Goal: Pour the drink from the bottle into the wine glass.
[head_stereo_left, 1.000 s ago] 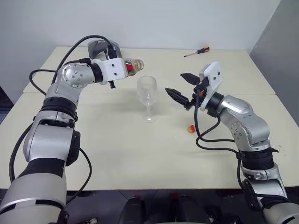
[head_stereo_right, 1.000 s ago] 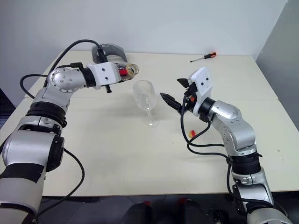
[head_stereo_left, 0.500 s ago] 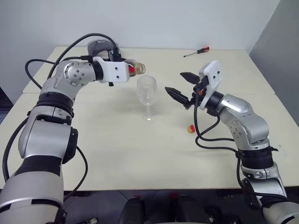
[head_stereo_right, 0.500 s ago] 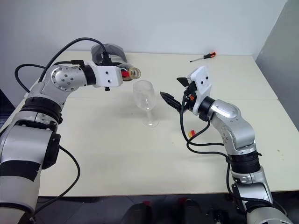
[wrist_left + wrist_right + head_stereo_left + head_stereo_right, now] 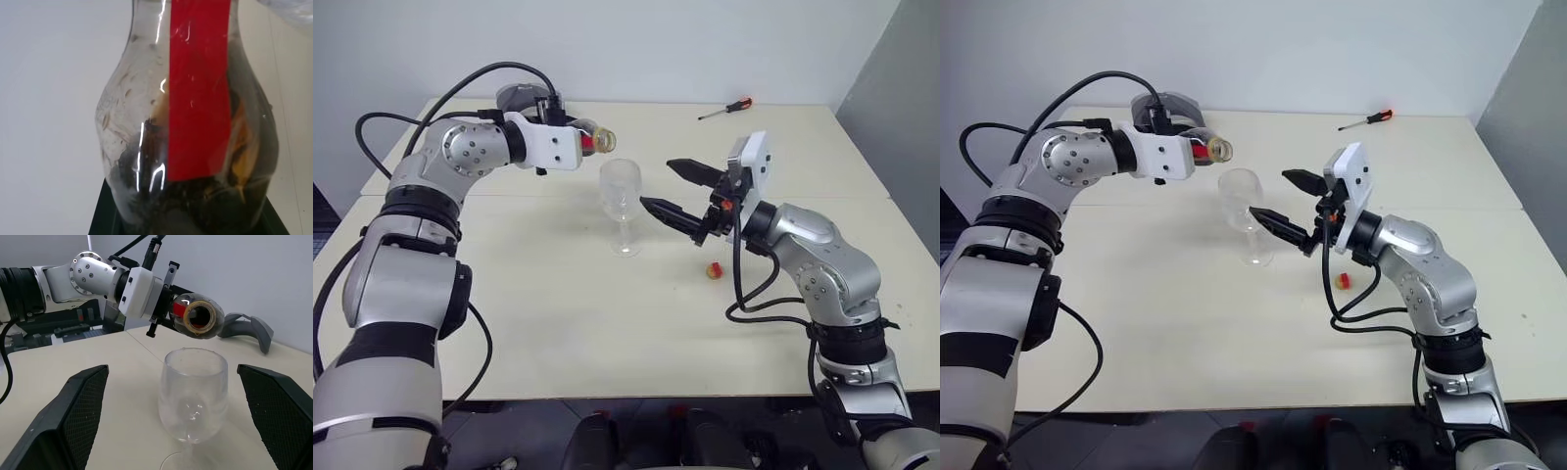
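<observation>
Already the left gripper (image 5: 576,143) was clamped on the bottle (image 5: 594,141), holding it tipped roughly level with its open mouth aimed toward the wine glass (image 5: 621,202), and that made sense, since liquid can only run out once the neck drops below the body. The cap was off; a small red and yellow cap (image 5: 713,269) lay on the bench (image 5: 607,313) near the right arm, probably the bottle's own. From the left wrist, the dark drink (image 5: 195,196) sat pooled low in the bulbous body behind the red label strip (image 5: 199,88), so none looked to be flowing. The glass stood upright on the bench, seemingly empty, with the bottle mouth above and just behind its rim rather than squarely over the bowl. Meanwhile the right gripper (image 5: 677,191) hung with its fingers spread wide, one on either side of the bowl in its own wrist view, touching nothing, likely poised to steady the glass against a knock. A screwdriver (image 5: 725,108) lay well apart at the far edge. My read: the pour had not begun, and more tilt over the bowl was needed.
</observation>
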Controlling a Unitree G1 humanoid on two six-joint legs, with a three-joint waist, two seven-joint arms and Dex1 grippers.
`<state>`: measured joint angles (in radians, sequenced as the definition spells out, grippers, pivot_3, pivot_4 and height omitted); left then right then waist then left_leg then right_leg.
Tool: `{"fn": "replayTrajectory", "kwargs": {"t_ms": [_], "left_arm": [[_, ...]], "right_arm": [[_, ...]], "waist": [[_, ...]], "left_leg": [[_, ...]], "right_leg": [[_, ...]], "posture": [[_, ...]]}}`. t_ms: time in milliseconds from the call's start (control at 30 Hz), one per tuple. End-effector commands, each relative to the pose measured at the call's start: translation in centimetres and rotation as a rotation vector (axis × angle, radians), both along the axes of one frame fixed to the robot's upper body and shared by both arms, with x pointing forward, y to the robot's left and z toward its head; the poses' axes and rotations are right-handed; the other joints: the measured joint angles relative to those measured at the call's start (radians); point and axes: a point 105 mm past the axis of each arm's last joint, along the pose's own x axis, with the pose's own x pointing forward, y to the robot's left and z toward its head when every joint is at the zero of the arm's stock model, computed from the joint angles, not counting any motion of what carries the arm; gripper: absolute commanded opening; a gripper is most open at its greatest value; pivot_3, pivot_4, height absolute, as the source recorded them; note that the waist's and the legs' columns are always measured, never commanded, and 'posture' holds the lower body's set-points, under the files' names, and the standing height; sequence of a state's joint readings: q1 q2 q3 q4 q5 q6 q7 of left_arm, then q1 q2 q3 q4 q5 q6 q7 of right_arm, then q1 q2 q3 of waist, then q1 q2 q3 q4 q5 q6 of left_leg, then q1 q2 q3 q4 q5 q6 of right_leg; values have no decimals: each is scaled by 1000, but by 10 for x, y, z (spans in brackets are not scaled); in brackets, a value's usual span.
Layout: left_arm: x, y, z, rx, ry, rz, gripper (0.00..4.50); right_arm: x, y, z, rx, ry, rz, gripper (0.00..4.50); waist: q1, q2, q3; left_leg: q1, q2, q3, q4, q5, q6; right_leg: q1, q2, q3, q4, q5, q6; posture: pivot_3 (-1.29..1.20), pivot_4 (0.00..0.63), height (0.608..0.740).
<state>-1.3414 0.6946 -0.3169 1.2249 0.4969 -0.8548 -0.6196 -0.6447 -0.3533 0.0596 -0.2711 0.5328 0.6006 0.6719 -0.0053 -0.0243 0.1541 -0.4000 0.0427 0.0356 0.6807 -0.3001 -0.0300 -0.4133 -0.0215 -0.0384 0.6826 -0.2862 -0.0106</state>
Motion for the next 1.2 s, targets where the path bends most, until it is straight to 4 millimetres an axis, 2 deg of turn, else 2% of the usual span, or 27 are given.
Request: {"fn": "replayTrajectory", "kwargs": {"t_ms": [33,733,1200], "left_arm": [[-3,-1,28,-5,-90,-14,1049],[-2,-2,33,88,-149,-5,1049],[-2,-3,45,118,-193,-3,1049]], "right_arm": [[-8,1,11,16,-45,24,4500],[-6,-2,11,17,-62,-7,4500],[-2,-3,13,25,-76,-33,4500]], "waist": [[0,0,0],[0,0,0],[0,0,0]], "left_leg": [[0,0,0,0,0,0],[0,0,0,0,0,0],[0,0,1,0,0,0]], "right_leg": [[0,0,0,0,0,0],[0,0,-1,0,0,0],[0,0,-1,0,0,0]], "posture": [[0,150,740],[0,150,740],[0,150,740]]}}
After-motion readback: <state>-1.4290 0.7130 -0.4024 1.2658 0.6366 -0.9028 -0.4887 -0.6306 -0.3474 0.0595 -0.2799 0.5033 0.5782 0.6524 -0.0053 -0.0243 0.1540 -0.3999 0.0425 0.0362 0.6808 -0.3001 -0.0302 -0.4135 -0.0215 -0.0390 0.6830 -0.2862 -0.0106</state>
